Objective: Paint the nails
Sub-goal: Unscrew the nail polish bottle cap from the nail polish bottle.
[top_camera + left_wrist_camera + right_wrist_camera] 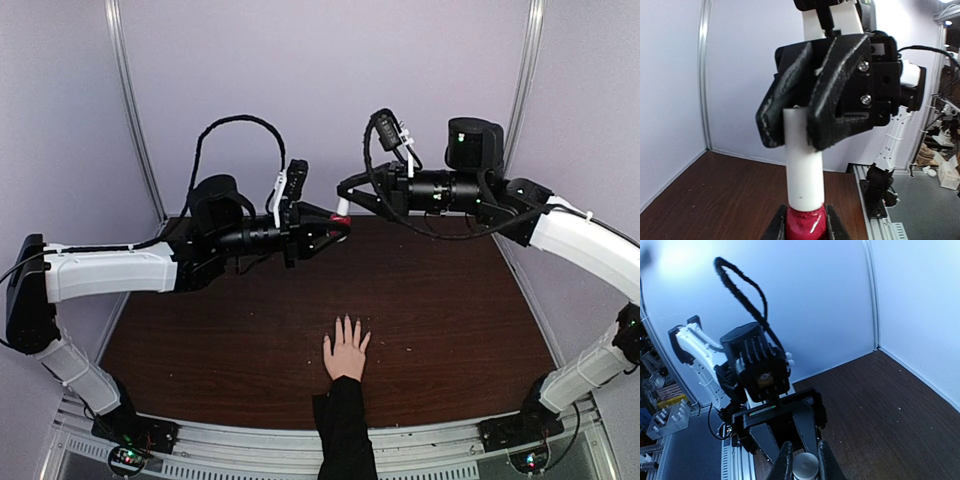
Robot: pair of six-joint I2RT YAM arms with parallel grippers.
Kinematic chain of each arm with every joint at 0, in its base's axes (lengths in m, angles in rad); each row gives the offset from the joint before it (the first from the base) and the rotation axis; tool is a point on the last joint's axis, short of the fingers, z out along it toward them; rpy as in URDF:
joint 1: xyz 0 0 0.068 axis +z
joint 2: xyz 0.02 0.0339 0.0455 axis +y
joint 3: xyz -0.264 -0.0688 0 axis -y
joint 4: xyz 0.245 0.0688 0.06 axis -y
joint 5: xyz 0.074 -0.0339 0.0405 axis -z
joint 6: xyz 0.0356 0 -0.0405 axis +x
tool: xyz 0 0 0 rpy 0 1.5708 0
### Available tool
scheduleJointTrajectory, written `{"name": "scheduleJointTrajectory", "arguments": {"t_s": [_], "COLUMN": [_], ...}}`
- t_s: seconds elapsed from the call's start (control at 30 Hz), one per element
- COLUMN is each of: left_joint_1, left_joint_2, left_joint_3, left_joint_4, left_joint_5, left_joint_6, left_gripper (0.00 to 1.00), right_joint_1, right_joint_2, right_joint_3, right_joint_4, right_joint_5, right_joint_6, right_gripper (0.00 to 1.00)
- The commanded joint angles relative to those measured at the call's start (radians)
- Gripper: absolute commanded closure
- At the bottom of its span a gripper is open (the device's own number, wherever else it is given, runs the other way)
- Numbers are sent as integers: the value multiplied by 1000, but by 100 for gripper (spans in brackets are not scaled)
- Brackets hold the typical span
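A pale hand (pixel 346 352) with a black sleeve lies flat, palm down, near the table's front edge. Its nails (pixel 346 321) are too small to tell if bare or polished. High above the table's far middle, my left gripper (pixel 336 229) is shut on a small red bottle (pixel 806 223), held between its fingers (pixel 776 226). My right gripper (pixel 345 200) is shut on the bottle's white cap (pixel 804 165), which sits on the bottle. In the right wrist view the cap's end (pixel 805 466) shows between my fingers (pixel 785 460). The right gripper (pixel 812 117) shows in the left wrist view.
The dark wooden table (pixel 450 310) is closed in by pale walls at the back and sides. A metal rail (pixel 430 440) with both arm bases runs along the near edge. The black sleeve (pixel 343 430) crosses that rail at the middle.
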Motion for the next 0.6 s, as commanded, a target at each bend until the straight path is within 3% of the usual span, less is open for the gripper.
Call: {"name": "scheduleJointTrajectory", "arguments": {"t_s": [0.0, 0.3, 0.57], "left_joint_1": [-35, -36, -36], "left_joint_2": [9, 99, 219], "left_joint_3": [44, 115, 215], "left_joint_4": [154, 439, 837], "left_joint_5": [342, 548, 644], "left_joint_6": [-50, -352, -743], "left_gripper": [100, 100, 100], "right_joint_1": [6, 7, 14], "right_joint_2": [-9, -23, -14], "right_joint_3": [-13, -26, -24], "right_joint_4": [129, 231, 299], "right_joint_5": [-200, -445, -566], "right_joint_6": [-1, 4, 28], "right_gripper": [100, 100, 100]}}
